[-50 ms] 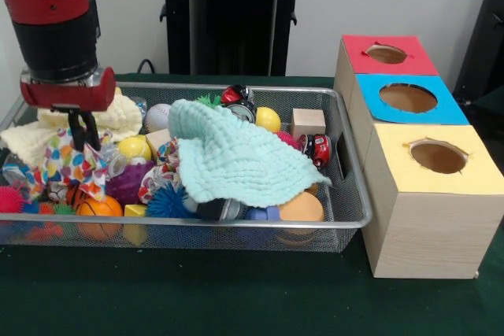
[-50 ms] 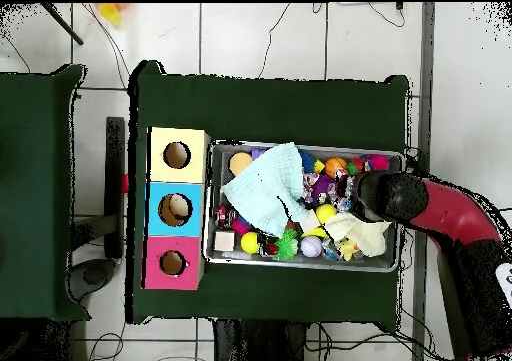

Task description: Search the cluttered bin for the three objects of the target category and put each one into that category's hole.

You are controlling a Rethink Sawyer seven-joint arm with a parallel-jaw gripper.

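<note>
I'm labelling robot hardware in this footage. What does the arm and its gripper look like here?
The arm is a thick rounded tube: glossy red above, black below. Under it sits a flat red block with a silver rim, and from that hang the gripper's thin black fingers. From overhead the arm shows as a curved red limb with a black end. No cables or markings are visible.

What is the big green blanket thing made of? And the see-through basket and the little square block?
The mint-green cloth looks like soft, crinkly woven fabric, maybe cotton: it drapes in folds with a ribbed texture. The bin looks like silvery metal wire mesh, since the toys show through its fine grid. The small cube looks like pale unpainted wood with a matte face.
</note>
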